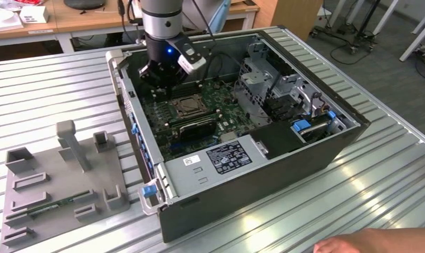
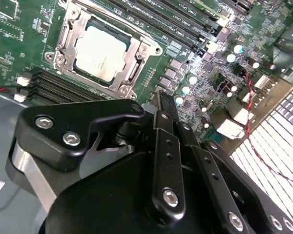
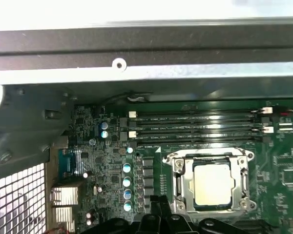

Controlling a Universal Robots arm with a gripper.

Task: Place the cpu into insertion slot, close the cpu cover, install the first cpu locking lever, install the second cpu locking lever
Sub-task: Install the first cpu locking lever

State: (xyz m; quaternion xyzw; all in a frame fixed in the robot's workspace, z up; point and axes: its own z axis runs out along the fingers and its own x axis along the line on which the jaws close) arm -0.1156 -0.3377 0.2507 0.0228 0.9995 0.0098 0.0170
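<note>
The cpu (image 2: 101, 52) sits in the insertion slot (image 2: 112, 28), with the cpu cover (image 2: 136, 62) down around it. I cannot tell if the 2 levers are latched. The gripper (image 2: 166, 105), fingers pinched together and empty, hovers just beyond the socket's far side.

The gripper (image 2: 166, 103) hung above the green circuit board (image 2: 195, 63). Just beyond its tip the cpu (image 2: 103, 52) lay flat inside the cut-out of the silvery cpu cover (image 2: 137, 59). Long black memory slots (image 2: 51, 90) ran between that cover and the gripper's linkage.
</note>
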